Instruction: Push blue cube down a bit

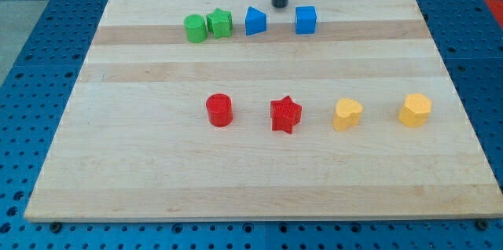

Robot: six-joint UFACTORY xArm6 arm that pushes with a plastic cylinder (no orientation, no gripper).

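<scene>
The blue cube sits near the view's top, right of centre, on the wooden board. My tip is at the view's top, just to the upper left of the blue cube, with a small gap between them. A second blue block, shaped like a pentagon or small house, lies to the lower left of the tip.
A green cylinder and a green star-like block touch at the top left. In the middle row from left to right lie a red cylinder, a red star, a yellow heart-like block and a yellow hexagonal block.
</scene>
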